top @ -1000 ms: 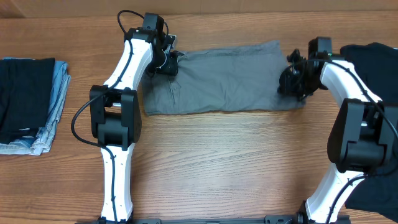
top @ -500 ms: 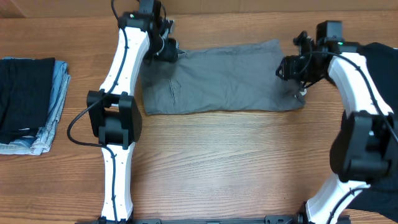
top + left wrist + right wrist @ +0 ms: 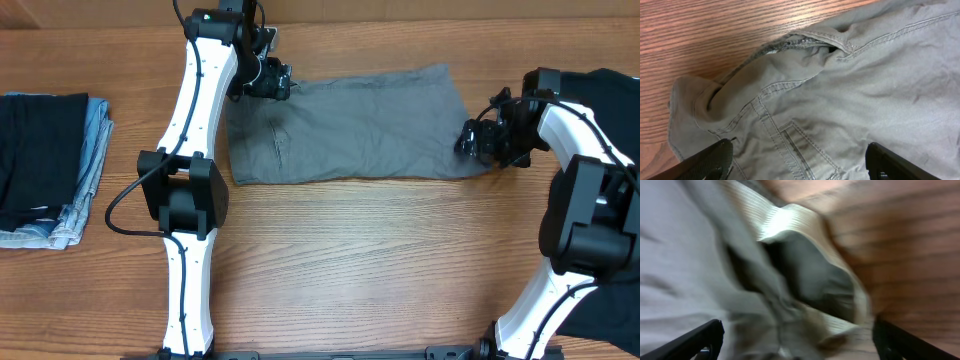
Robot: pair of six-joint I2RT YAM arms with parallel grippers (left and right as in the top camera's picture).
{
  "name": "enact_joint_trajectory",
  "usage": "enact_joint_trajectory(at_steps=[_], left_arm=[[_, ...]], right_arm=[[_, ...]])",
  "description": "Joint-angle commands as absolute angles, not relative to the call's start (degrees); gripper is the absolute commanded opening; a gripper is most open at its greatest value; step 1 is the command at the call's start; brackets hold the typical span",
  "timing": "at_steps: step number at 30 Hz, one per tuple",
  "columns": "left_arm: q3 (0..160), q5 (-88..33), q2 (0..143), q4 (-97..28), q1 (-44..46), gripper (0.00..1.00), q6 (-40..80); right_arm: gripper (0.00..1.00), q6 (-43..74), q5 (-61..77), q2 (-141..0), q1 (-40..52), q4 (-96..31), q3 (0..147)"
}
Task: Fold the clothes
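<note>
The grey shorts (image 3: pixel 355 125) lie flat and folded across the middle of the table, wrinkled. My left gripper (image 3: pixel 272 80) hovers over their top-left corner, open; in the left wrist view its fingers (image 3: pixel 705 162) stand wide apart above the stitched pocket and waistband of the shorts (image 3: pixel 850 95), holding nothing. My right gripper (image 3: pixel 482 140) is at the shorts' right edge, open; in the right wrist view, which is blurred, the loose cloth edge with its pale lining (image 3: pixel 795 225) lies between wide-spread jaws. A dark navy-black garment (image 3: pixel 610 100) lies at the far right, under the right arm.
A stack of folded clothes, dark on top of light blue denim (image 3: pixel 45 165), sits at the left edge. Bare wooden tabletop (image 3: pixel 370 260) stretches in front of the shorts between the two arm bases.
Both grippers have opened and let go of the shorts. The left one moved up and back at the top-left corner; the right one shifted rightward to the right edge.
</note>
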State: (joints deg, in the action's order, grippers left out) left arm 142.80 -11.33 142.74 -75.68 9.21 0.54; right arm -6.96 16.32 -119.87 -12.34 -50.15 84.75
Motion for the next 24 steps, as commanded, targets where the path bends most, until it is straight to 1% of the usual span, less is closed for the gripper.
enact_joint_trajectory(at_steps=[1,3,4,6,7,9,10,11,14,15,18,22,24], left_arm=[[142.7,-12.1,142.7,-75.8,8.7,0.88,1.5],[142.7,-12.1,142.7,-75.8,8.7,0.88,1.5],[142.7,-12.1,142.7,-75.8,8.7,0.88,1.5],[142.7,-12.1,142.7,-75.9,8.7,0.88,1.5],[142.7,-12.1,142.7,-75.9,8.7,0.88,1.5],[142.7,-12.1,142.7,-75.9,8.7,0.88,1.5],[142.7,-12.1,142.7,-75.9,8.7,0.88,1.5],[142.7,-12.1,142.7,-75.9,8.7,0.88,1.5],[142.7,-12.1,142.7,-76.6,8.7,0.86,1.3],[142.7,-12.1,142.7,-76.8,8.7,0.84,1.3],[142.7,-12.6,142.7,-76.7,8.7,0.81,1.5],[143.0,-20.4,142.7,-76.9,8.7,0.78,2.0],[143.9,-21.8,142.7,-76.9,8.7,0.77,2.9]], right_arm=[[1.0,-11.0,29.6,-121.2,-12.1,-50.9,83.0],[0.97,-11.0,34.8,-121.2,-12.1,-52.1,82.9],[0.92,-11.0,36.8,-121.2,-12.1,-52.7,82.9],[0.66,-11.0,38.2,-121.2,-12.1,-52.9,82.9],[0.51,-11.0,38.2,-121.2,-12.1,-52.8,82.9],[0.17,-11.0,38.2,-121.2,-12.3,-52.3,83.0],[0.06,-10.9,38.1,-121.2,-12.5,-52.1,83.0],[0.04,-10.9,37.6,-121.2,-12.8,-52.2,83.3],[0.04,-10.8,36.9,-121.2,-15.4,-58.3,87.7],[0.04,-10.7,36.9,-121.2,-16.6,-60.9,89.4],[0.04,-10.7,36.8,-121.2,-19.4,-66.1,94.0],[0.04,-10.7,27.6,-121.2,-19.6,-72.4,101.0],[0.04,-10.7,27.0,-121.2,-19.4,-74.1,103.1]])
